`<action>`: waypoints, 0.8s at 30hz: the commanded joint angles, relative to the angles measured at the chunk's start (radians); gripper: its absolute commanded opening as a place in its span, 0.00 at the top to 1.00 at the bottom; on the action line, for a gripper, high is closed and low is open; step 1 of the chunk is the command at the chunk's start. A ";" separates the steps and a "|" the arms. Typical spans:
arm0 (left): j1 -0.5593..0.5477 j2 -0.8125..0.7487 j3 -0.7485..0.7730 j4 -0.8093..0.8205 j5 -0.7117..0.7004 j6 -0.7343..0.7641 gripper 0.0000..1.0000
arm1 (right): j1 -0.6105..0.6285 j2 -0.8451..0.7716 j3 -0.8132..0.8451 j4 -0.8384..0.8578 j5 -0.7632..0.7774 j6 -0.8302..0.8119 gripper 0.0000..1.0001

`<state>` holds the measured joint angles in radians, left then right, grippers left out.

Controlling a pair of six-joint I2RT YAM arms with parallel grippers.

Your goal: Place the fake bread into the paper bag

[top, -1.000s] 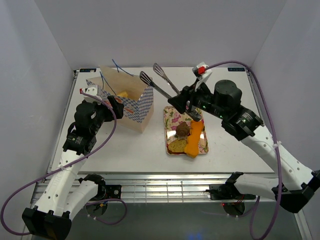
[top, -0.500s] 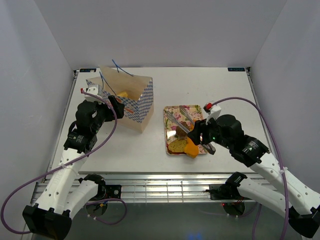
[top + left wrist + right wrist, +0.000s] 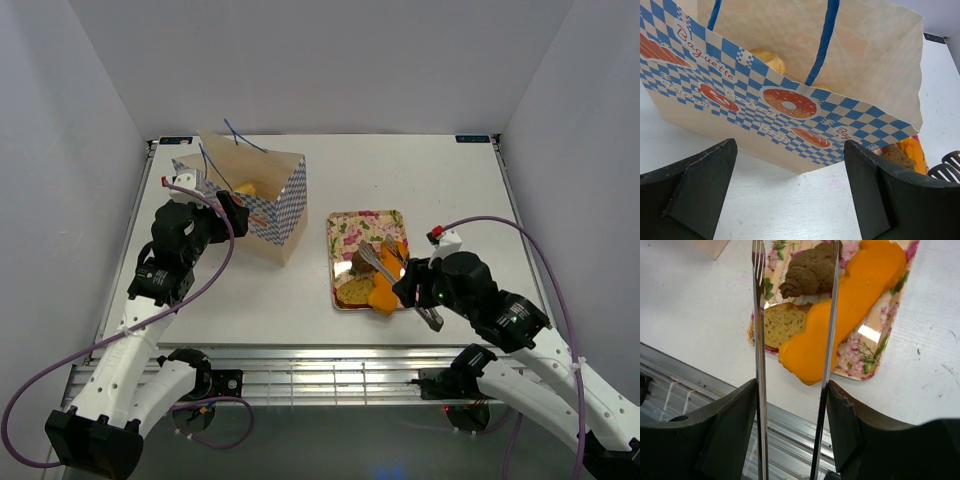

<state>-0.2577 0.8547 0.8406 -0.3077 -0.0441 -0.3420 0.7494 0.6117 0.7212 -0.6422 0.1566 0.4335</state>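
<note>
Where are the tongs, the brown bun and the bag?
tongs (image 3: 759, 340), right wrist view, on the left arm.
brown bun (image 3: 810, 271), right wrist view, on its top.
bag (image 3: 789, 105), left wrist view, on its checkered side.

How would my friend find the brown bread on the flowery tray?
Find the flowery tray right of the paper bag. The brown bread sits mid-tray, beside the toast slice and the long orange piece. It alone is dark, chocolate-brown and lumpy.

My left wrist camera crops the paper bag (image 3: 790, 100) at 12 and 9 o'clock; its front wall hides all but the tops of the bread (image 3: 767, 59) inside. In my right wrist view, the tongs (image 3: 759, 340), brown bun (image 3: 810, 270) and tray (image 3: 860, 360) run off frame at 12 o'clock, their far ends unseen.
</note>
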 commanded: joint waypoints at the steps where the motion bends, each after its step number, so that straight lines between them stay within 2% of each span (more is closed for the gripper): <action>1: -0.003 0.001 0.002 -0.002 0.009 -0.009 0.02 | 0.007 -0.072 -0.045 -0.022 0.087 0.109 0.39; 4: -0.003 0.003 0.003 -0.002 0.012 -0.009 0.02 | 0.005 -0.098 -0.069 -0.063 0.156 0.189 0.39; 10: -0.003 -0.013 0.002 -0.002 0.013 -0.011 0.02 | 0.005 -0.154 -0.134 -0.065 0.192 0.313 0.38; 16: -0.003 -0.011 0.002 0.001 0.018 -0.011 0.02 | 0.005 -0.179 -0.195 -0.002 0.167 0.390 0.38; 24: -0.003 -0.008 0.002 0.001 0.030 -0.012 0.02 | 0.007 -0.127 -0.249 0.072 0.138 0.430 0.34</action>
<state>-0.2577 0.8570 0.8406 -0.3077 -0.0330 -0.3492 0.7494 0.4717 0.4744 -0.6559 0.2966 0.8253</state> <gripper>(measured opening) 0.979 0.647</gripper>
